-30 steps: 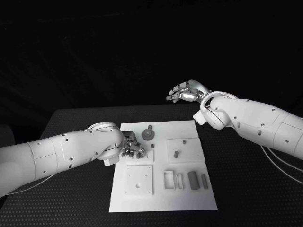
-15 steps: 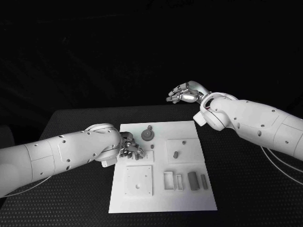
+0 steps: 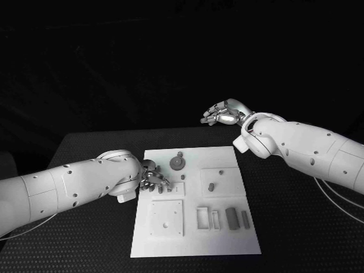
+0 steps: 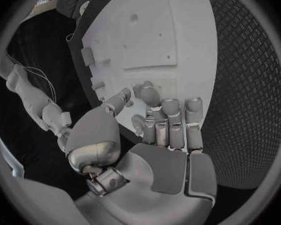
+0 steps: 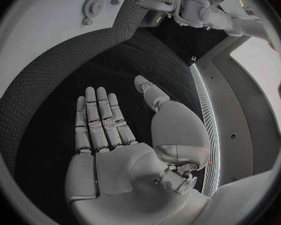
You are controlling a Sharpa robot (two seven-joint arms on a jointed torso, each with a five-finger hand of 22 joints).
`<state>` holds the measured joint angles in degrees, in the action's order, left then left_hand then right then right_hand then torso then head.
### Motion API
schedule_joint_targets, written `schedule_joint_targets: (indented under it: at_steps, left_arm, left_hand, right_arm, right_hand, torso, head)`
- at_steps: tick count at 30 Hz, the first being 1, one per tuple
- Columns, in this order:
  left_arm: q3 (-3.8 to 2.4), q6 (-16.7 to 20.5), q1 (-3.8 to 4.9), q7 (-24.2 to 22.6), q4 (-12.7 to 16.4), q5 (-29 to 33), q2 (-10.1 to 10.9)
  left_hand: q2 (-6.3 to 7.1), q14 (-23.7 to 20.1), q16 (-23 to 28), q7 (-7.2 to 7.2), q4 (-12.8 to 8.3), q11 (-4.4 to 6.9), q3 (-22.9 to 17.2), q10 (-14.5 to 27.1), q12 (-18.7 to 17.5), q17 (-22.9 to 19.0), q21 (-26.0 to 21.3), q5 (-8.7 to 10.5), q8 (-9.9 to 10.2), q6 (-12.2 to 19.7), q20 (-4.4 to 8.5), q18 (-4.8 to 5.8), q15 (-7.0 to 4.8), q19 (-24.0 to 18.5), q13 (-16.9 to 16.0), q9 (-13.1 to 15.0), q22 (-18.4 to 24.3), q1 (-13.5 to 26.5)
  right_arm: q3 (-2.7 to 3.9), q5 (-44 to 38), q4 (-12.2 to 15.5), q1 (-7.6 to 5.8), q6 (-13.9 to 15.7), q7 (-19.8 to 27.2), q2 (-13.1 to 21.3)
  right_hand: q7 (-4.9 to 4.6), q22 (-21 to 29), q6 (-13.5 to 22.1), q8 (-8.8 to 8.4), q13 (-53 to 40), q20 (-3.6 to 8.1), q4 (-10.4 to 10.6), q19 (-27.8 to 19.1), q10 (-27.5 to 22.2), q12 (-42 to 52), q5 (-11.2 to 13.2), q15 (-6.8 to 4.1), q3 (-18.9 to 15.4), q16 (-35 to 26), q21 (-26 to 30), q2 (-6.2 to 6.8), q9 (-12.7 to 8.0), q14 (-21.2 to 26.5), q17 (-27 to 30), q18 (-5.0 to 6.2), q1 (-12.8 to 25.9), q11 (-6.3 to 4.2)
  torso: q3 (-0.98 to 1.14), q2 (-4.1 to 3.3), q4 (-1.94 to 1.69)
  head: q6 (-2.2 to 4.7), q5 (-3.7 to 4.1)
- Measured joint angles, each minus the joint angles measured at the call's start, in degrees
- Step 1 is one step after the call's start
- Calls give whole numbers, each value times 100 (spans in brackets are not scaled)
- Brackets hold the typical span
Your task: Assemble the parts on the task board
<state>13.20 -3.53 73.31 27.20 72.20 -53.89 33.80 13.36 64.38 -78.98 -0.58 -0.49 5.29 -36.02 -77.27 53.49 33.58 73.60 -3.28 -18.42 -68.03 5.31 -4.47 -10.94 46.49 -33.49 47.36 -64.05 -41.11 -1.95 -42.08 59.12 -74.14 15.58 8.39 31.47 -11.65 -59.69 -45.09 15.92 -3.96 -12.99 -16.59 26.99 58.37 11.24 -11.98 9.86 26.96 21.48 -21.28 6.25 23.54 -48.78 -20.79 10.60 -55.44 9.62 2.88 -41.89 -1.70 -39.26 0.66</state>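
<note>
Left silver hand (image 3: 154,178) low over white plate task board (image 3: 223,239), fingers curled, grip unclear. Right silver hand (image 3: 224,112) idle, fingers apart. Probably needed seating next.

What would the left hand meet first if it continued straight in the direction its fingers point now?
Probably the task board: the left hand hovers at its left edge, fingers curled toward the white surface. No part clearly lies between; depth is uncertain.

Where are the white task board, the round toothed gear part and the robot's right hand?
White task board (image 3: 231,239), head view, bare near corner of the plate.
Round toothed gear part (image 3: 177,163), head view, middle of the disc.
Silver right hand (image 5: 115,155), right wrist view, palm.
</note>
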Motion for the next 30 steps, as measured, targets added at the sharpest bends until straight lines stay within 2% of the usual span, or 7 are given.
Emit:
schedule_joint_targets:
  at_steps: [5, 11, 12, 13, 17, 20, 30]
  left_arm:
    - [-43, 7, 18, -4, 72, 22, 61]
    - [-360, 6, 36, -18, 26, 67, 147]
    - [-423, 6, 47, -23, -11, 81, 167]
    - [-448, 5, 66, -28, -45, 88, 179]
    - [-491, -2, 164, -59, -259, 114, 182]
    - [-499, -16, 192, -85, -471, 121, 112]
    - [-495, -188, 186, -173, -1247, -132, -261]
  left_hand:
    - [48, 0, 0, 2, 87, 1, -14, -1, -1, -12, 0, 0, 24, 2, 0, 0, 1, 0, 0, 16, 0, -16]
    - [39, -113, 7, -53, 135, -20, -29, 105, -11, -54, -44, 0, 80, 104, 8, 0, 33, -18, 34, 27, 1, -25]
    - [-33, -157, 46, -82, 99, -58, 8, 165, -60, -81, -73, 0, 139, 188, -1, 0, 69, -88, 56, 25, 1, -105]
    - [-87, -175, 56, -94, 61, -69, 46, 177, -80, -96, -77, 0, 164, 219, -10, 1, 72, -116, 64, 24, 1, -159]
    - [-248, -289, 187, -167, -90, -123, 197, 328, -227, -196, -190, 0, 272, 345, -46, 0, 145, -233, 136, 10, 24, -296]
    - [-260, -338, 284, -204, -134, -161, 241, 409, -326, -264, -261, 0, 340, 431, -40, 1, 192, -269, 188, -13, 62, -299]
    - [-218, -339, 285, -222, -134, -162, 240, 410, -335, -302, -284, 0, 378, 467, -61, 0, 193, -289, 201, -20, 81, -257]
  right_arm:
    - [0, 1, -4, 3, 3, 0, 8]
    - [0, 2, -4, 8, 3, 3, 33]
    - [0, 2, -7, 10, 3, 3, 41]
    - [0, 2, -10, 10, 3, 3, 45]
    - [0, 2, -24, 10, 3, 3, 65]
    - [0, 3, -30, 11, 3, 3, 82]
    - [-1, 3, -5, 23, 4, 5, 99]
  right_hand:
    - [0, -9, 0, 0, 0, 0, 0, 0, 0, 0, 0, 0, 0, 0, 0, -23, 0, 0, 5, 1, -23, 0]
    - [0, -11, 0, 0, -1, 0, 0, 0, 0, 0, 0, 0, 0, 0, 0, -23, -5, 0, 5, 1, -23, 0]
    - [0, -15, 0, 0, -1, 0, 0, 0, 0, 0, 0, 0, 0, 0, 0, -23, -5, 0, 5, 0, -23, 0]
    - [0, -15, 0, 0, -1, 0, 0, 0, 0, 0, 0, 0, 0, 0, 0, -23, -5, 0, 5, 1, -23, 0]
    - [0, -15, 0, 0, -1, 0, 0, 0, 0, 0, 0, 0, 0, 0, 0, -23, -5, 0, 5, 1, -23, 0]
    - [0, -15, 0, 0, -1, 0, 0, 0, 0, 0, 0, 0, 0, 0, 0, -23, -5, 0, 5, 1, -23, 0]
    - [1, -25, -1, 0, -2, 0, 0, 1, 0, -22, 0, 0, 0, 0, 0, -23, -4, 0, 4, 1, -23, 0]
  torso:
    - [0, 1, -3]
    - [-4, 0, -1]
    - [-4, -1, -1]
    - [-4, -1, 0]
    - [0, -4, 2]
    - [0, -4, 3]
    - [-1, -15, 11]
  head:
    - [18, -1]
    - [58, -15]
    - [62, -15]
    - [66, -16]
    - [82, -21]
    - [94, -21]
    - [93, -31]
